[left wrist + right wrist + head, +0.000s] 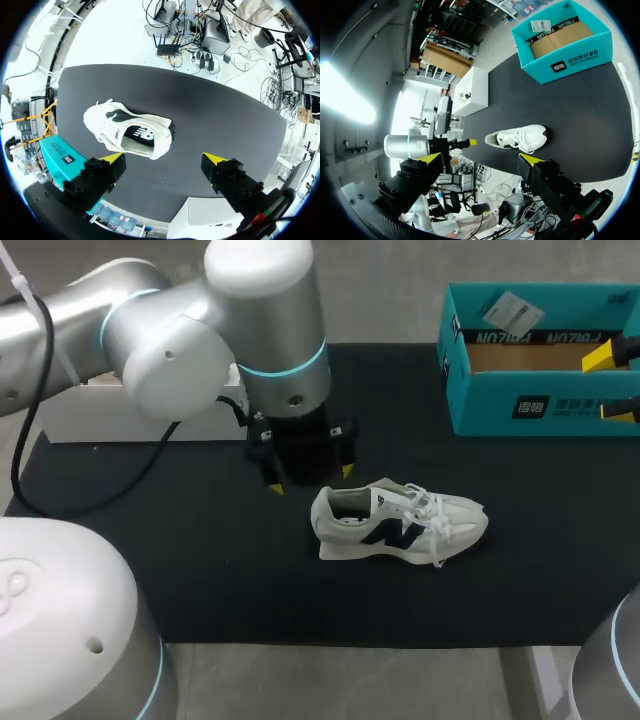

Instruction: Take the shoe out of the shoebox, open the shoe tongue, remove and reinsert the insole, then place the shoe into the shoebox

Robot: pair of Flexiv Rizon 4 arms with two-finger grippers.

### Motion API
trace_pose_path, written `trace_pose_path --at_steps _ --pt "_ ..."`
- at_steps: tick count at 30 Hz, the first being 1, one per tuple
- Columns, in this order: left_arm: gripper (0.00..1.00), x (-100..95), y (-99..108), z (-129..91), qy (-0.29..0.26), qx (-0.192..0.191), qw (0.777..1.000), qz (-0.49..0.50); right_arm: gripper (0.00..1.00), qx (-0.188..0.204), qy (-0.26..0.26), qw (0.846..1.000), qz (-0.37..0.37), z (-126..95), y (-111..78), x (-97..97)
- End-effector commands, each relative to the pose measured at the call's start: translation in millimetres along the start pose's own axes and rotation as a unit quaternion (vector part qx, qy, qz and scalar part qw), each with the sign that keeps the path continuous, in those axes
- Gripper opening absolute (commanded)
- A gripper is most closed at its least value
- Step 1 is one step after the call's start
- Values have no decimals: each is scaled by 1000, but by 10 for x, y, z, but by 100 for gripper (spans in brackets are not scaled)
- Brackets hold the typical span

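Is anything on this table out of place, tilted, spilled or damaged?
Nothing stands out. The white sneaker stands upright on the black mat with no visible damage, and the open teal cardboard shoebox sits flat. The left gripper hangs open near its heel.

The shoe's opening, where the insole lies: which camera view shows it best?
The left wrist view. It looks straight down into the shoe, just ahead of the left gripper, so the dark insole shows. The head view shows the shoe at a slant, its opening only partly. The right wrist view shows the shoe small and side on.
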State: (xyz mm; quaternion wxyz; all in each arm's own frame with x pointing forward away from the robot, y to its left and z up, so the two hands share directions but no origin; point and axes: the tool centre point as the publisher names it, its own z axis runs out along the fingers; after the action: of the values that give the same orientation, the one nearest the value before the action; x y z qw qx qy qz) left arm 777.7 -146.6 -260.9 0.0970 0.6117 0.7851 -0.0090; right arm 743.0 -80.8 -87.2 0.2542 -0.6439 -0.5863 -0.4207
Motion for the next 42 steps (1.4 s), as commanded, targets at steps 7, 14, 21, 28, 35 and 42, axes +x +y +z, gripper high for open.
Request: trace_pose_path --at_steps 7,14,21,28,35,42 --pt "100 -182 190 -38 -74 122 947 -286 100 1 -1 1000 0 7 4 -2" --pt "100 -218 220 -111 -111 267 829 -479 100 1 -1 1000 0 7 4 -2" --pt "100 -218 220 -111 -111 267 829 -479 100 1 -1 1000 0 7 4 -2" --pt "100 -218 220 -111 -111 267 829 -479 100 1 -1 1000 0 7 4 -2" --pt "100 -182 202 -55 -114 276 827 -477 100 1 -1 1000 0 7 4 -2" --pt "100 111 168 118 -143 344 788 -490 100 1 -1 1000 0 7 4 -2"
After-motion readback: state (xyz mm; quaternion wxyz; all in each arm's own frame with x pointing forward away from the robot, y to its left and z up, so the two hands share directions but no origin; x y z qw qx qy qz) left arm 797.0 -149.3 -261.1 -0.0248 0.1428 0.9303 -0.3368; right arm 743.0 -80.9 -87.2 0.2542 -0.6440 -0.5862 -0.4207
